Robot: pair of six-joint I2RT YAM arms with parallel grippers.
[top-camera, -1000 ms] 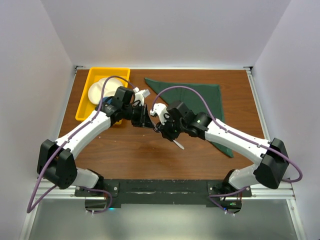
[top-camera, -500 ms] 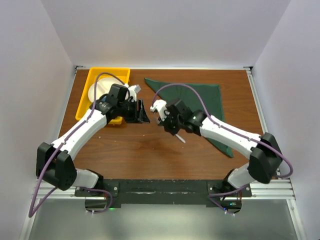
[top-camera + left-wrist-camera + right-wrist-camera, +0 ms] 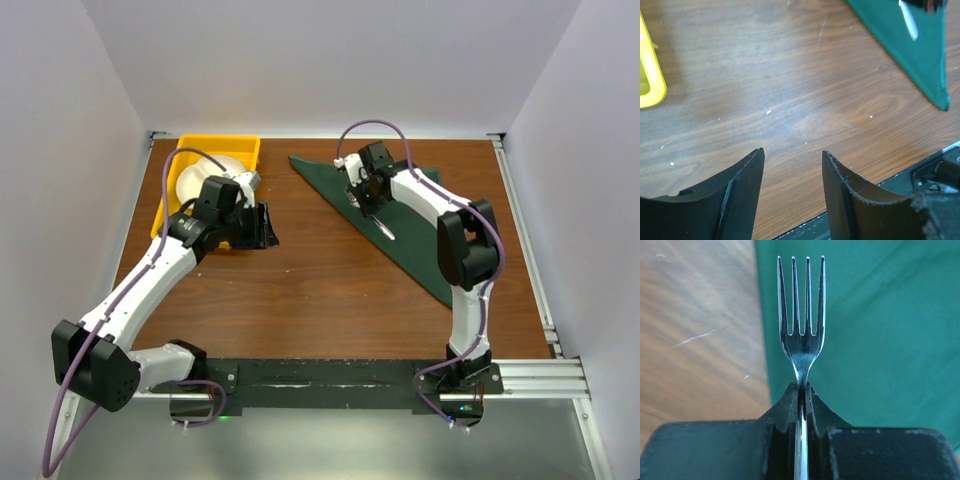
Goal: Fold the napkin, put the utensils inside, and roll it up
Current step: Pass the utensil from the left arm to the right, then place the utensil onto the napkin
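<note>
— Utensils?
— One fork (image 3: 801, 335), pinched tight in the right gripper (image 3: 801, 390) above the single napkin (image 3: 410, 230), two o'clock on the table (image 3: 300, 290).
— Left gripper (image 3: 792, 160)?
— Parted, empty, beside one yellow tray (image 3: 163, 215) at ten o'clock.

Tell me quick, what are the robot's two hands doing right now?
Left hand: open, holding nothing.
Right hand: closed on the slim silver metal fork, over the large dark green cloth napkin.
</note>
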